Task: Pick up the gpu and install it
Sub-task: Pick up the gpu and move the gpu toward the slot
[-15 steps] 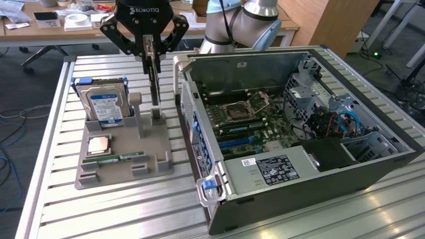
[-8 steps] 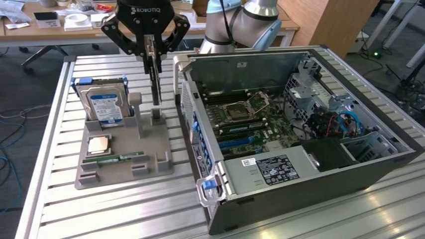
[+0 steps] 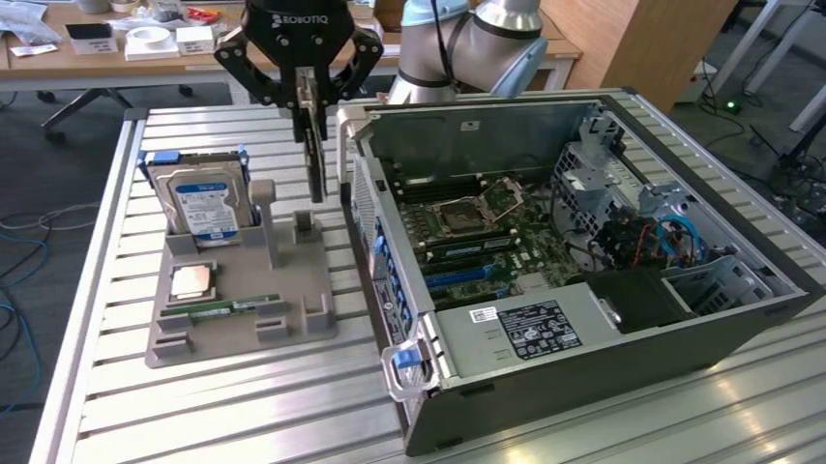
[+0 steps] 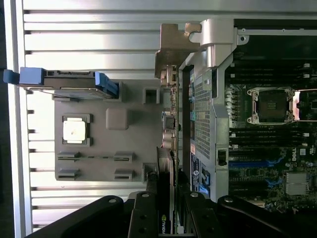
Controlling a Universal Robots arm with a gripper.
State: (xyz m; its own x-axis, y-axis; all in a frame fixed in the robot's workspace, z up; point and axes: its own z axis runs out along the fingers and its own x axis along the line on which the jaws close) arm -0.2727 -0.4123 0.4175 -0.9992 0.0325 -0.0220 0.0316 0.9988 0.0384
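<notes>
The gripper (image 3: 309, 99) hangs over the far part of the slatted metal table (image 3: 232, 411). Its jaws are closed partway on the gpu (image 3: 315, 155) and they hold it by its upper end. The gpu hangs upright, a thin dark slab seen edge-on. Its lower end seems to be just clear of the gray holder (image 3: 239, 338) under it, above a small upright post of that holder. In the wrist view the card (image 4: 167, 188) runs out between the two black fingers (image 4: 146, 213), and its metal bracket (image 4: 171, 52) is at the far end.

The gpu is between the hard drive (image 3: 207, 203) and the open computer case (image 3: 722, 324), near the wall of the case. The hard drive stands upright in the holder, toward the far edge of the table. A processor chip (image 3: 193, 280) lies flat and a green memory stick (image 3: 239, 307) stands on its long edge in the holder, closer to the near edge. The case lies on its side, with the motherboard (image 3: 497, 242) facing up.
</notes>
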